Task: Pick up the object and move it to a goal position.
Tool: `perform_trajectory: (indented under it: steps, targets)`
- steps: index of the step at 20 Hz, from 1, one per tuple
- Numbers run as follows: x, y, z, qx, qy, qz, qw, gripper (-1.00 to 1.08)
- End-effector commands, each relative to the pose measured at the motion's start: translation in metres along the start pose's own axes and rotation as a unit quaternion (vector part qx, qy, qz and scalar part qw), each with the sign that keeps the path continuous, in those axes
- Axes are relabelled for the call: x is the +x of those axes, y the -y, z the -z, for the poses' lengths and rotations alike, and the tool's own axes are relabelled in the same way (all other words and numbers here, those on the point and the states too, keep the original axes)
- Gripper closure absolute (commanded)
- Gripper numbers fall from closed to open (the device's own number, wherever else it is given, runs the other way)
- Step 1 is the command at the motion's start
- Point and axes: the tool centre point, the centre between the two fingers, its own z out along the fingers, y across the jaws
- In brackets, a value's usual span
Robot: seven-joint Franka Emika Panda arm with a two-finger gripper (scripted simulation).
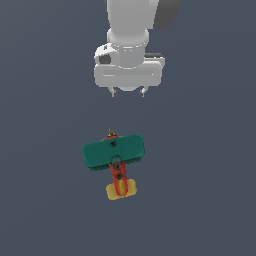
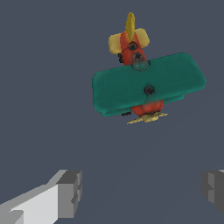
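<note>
Item 1: toy biplane (image 1: 114,156), teal wings over a red-orange fuselage (image 2: 140,52), yellow tail (image 1: 121,189). Location: flat on the surface, free of any contact, nose toward the arm in the exterior view

Item 2: gripper (image 1: 128,92), 1 unit, white. Condition: jaws spread wide and empty, fingers (image 2: 70,192) far apart at the wrist view's edge. Position: above the surface and offset from the plane, not over it

Risks, as judged: descent without first centring over the plane closes the fingers on bare floor; closure across the wide rounded wings (image 2: 148,85) may exceed the span or slip off the curved edges; a fingertip landing on a wing may tip the toy or roll it on its wheels; the narrow fuselage looks the safer hold

Surface (image 1: 45,200): plain dark grey-blue, uniform, unmarked. No goal marker visible. Room: no walls, furniture or other objects shown
</note>
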Motion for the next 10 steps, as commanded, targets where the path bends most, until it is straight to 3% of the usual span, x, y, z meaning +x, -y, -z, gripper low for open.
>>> perform_trajectory:
  steps: [1,10]
  targets:
    - [0.0,0.0,0.0,0.0,0.0,0.0,1.0,-0.2]
    - [-0.006,0.011,-0.007,0.004,0.013,0.007,0.9999,-0.2]
